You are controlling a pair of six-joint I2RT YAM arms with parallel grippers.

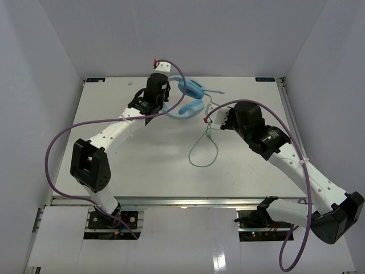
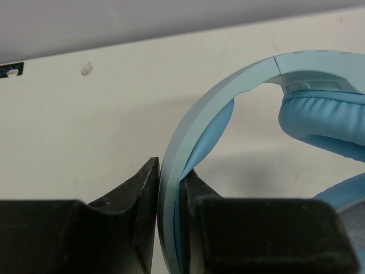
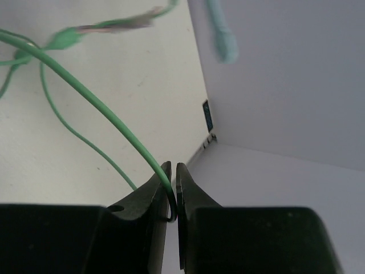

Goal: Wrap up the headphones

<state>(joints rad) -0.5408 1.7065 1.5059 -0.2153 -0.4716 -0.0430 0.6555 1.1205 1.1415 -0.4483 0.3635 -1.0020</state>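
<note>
The light blue headphones (image 1: pixel 191 97) are held up above the back middle of the table. My left gripper (image 1: pixel 165 107) is shut on the headband (image 2: pixel 228 97); in the left wrist view the band passes between the two black fingers (image 2: pixel 169 182), with a padded ear cup (image 2: pixel 325 120) to the right. My right gripper (image 1: pixel 215 118) sits just right of the headphones and is shut on the thin pale green cable (image 3: pixel 102 108), which runs into the narrow gap between its fingertips (image 3: pixel 174 177). The rest of the cable hangs in a loop on the table (image 1: pixel 203 154).
White walls (image 1: pixel 51 68) enclose the table on the left, back and right. Purple arm cables (image 1: pixel 54 148) arch over both arms. A blurred light blue rod end (image 3: pixel 222 34) shows near the wall in the right wrist view.
</note>
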